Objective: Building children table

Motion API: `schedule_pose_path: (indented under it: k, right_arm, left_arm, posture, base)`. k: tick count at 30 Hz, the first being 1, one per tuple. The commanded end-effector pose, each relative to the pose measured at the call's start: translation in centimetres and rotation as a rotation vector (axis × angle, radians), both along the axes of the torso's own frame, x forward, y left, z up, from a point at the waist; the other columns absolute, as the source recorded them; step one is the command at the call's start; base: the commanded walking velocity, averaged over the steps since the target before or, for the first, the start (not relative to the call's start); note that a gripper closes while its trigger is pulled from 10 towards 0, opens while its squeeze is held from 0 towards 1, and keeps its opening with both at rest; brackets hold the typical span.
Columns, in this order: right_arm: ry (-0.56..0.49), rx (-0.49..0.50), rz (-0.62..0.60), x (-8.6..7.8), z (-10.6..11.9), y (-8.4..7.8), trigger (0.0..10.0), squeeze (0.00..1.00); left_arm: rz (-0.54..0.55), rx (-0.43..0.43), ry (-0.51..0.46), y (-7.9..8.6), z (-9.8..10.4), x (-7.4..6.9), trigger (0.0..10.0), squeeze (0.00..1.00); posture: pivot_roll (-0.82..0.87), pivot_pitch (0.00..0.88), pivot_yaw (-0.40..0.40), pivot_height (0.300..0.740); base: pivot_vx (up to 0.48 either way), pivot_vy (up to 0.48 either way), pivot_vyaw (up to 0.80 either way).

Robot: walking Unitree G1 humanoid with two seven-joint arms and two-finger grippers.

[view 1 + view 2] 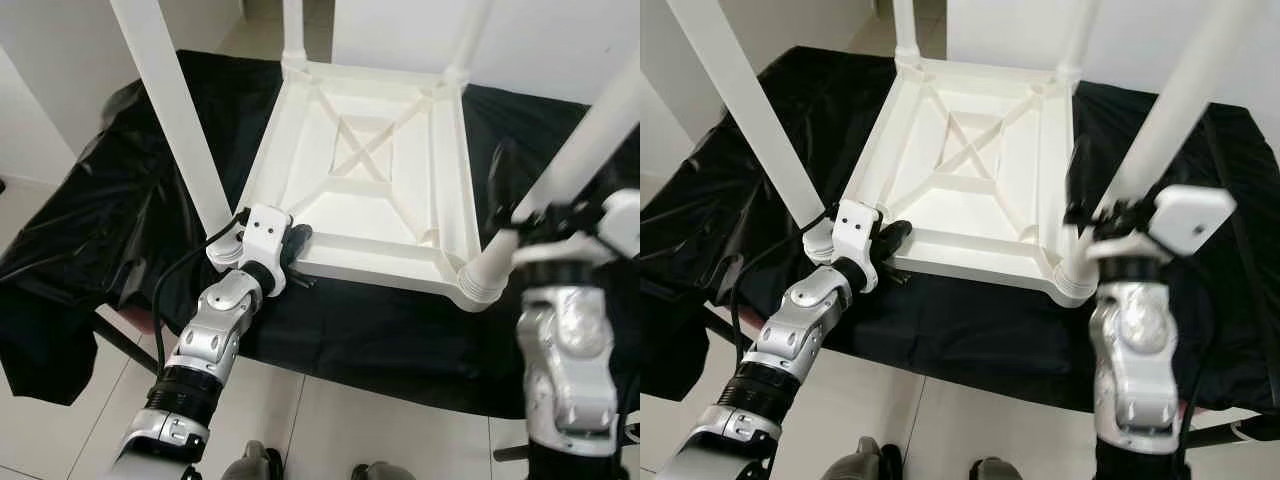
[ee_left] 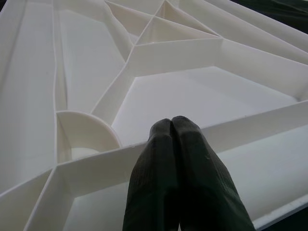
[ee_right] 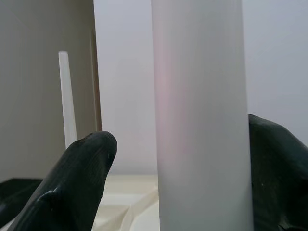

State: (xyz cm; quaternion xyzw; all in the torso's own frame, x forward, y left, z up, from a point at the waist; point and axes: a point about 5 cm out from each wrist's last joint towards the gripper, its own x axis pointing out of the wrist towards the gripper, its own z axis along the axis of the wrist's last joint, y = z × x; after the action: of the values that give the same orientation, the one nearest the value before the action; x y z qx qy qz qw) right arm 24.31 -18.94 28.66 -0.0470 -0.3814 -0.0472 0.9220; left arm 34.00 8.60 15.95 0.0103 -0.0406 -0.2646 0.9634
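A white plastic children's table [image 1: 440, 150] lies upside down on a black cloth, ribs facing up. White legs stand in its corner sockets: the near-left leg [image 1: 175, 110], the near-right leg [image 1: 590, 130] and two far legs [image 1: 293, 30]. My left gripper [image 1: 298, 240] is shut, its fingertips resting on the table's near rim beside the near-left corner; the left wrist view shows the closed fingers [image 2: 192, 159] over the ribbed underside. My right gripper [image 1: 1105, 205] is open around the near-right leg well above its socket [image 1: 482, 280]. One finger [image 3: 91, 159] stands clear of the leg [image 3: 202, 96].
The black cloth [image 1: 100, 220] covers a low surface and hangs over its edges. Pale floor tiles [image 1: 330, 420] lie in front of me, with my feet [image 1: 255, 465] at the bottom. White walls stand behind. A black cable [image 1: 165, 285] loops off my left wrist.
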Motion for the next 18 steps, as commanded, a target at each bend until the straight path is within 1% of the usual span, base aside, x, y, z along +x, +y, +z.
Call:
schedule_pose_path:
  k: [1, 2, 5, 6, 7, 9, 13, 14, 15, 16, 17, 18]
  right_arm:
    - [-0.020, 0.005, 0.006, 0.0, 0.8, -0.2, 10.0, 0.00]
    - [-0.047, 0.003, 0.014, 0.1, 1.7, -0.1, 10.0, 0.00]
    - [-0.063, 0.003, 0.019, 0.1, 2.2, -0.1, 10.0, 0.00]
    - [-0.086, -0.002, 0.026, 0.1, 2.9, 0.0, 10.0, 0.00]
    - [-0.086, -0.002, 0.026, 0.1, 2.9, 0.0, 10.0, 0.00]
    - [-0.113, -0.012, 0.034, 0.1, 3.8, 0.0, 10.0, 0.00]
    - [-0.118, -0.024, 0.041, 0.0, 4.3, 0.0, 10.0, 0.00]
    - [-0.114, -0.019, 0.046, -0.1, 4.4, -0.1, 8.9, 0.00]
    - [-0.111, -0.013, 0.049, -0.1, 4.4, -0.2, 8.3, 0.00]
    - [-0.106, -0.008, 0.051, -0.2, 4.4, -0.4, 3.5, 0.00]
    - [-0.106, -0.008, 0.051, -0.2, 4.4, -0.4, 3.5, 0.00]
    - [-0.098, 0.003, 0.055, -0.2, 4.3, -0.6, 0.0, 0.00]
  left_arm:
    - [0.125, 0.000, 0.024, 0.9, -0.6, 0.4, 10.0, 0.00]
    - [0.127, 0.000, 0.018, 1.0, -0.5, 0.5, 10.0, 0.00]
    - [0.128, 0.000, 0.012, 1.0, -0.4, 0.5, 10.0, 0.00]
    - [0.129, 0.003, 0.010, 1.0, -0.4, 0.6, 10.0, 0.00]
    - [0.129, 0.003, 0.010, 1.0, -0.4, 0.6, 10.0, 0.00]
    - [0.135, -0.005, 0.011, 1.0, -0.5, 0.6, 10.0, 0.00]
    - [0.149, -0.016, 0.019, 1.1, -0.6, 0.7, 10.0, 0.00]
    - [0.158, -0.017, 0.028, 1.2, -0.8, 0.7, 10.0, 0.00]
    - [0.163, -0.016, 0.034, 1.3, -0.9, 0.7, 10.0, 0.00]
    - [0.173, -0.012, 0.039, 1.4, -1.1, 0.7, 10.0, 0.00]
    - [0.173, -0.012, 0.039, 1.4, -1.1, 0.7, 10.0, 0.00]
    - [0.187, -0.004, 0.047, 1.5, -1.3, 0.8, 10.0, 0.00]
  posture:
    - [0.04, 0.150, 0.006, 0.740]
    - [0.04, 0.150, 0.006, 0.740]
    - [0.04, 0.150, 0.006, 0.740]
    - [0.04, 0.143, 0.003, 0.740]
    - [0.04, 0.143, 0.003, 0.740]
    - [0.04, 0.139, -0.002, 0.740]
    - [0.04, 0.139, -0.002, 0.740]
    - [0.04, 0.136, -0.006, 0.740]
    - [0.04, 0.136, -0.006, 0.740]
    - [0.04, 0.137, -0.005, 0.740]
    - [0.04, 0.137, -0.005, 0.740]
    - [0.04, 0.137, -0.005, 0.740]
  base:
    - [0.000, 0.000, 0.00]
    - [0.000, 0.000, 0.00]
    - [0.000, 0.000, 0.00]
    - [0.000, 0.000, 0.00]
    - [0.000, 0.000, 0.00]
    - [0.000, 0.000, 0.00]
    - [0.000, 0.000, 0.00]
    - [0.000, 0.000, 0.00]
    - [0.000, 0.000, 0.00]
    - [0.000, 0.000, 0.00]
    - [0.000, 0.000, 0.00]
    - [0.000, 0.000, 0.00]
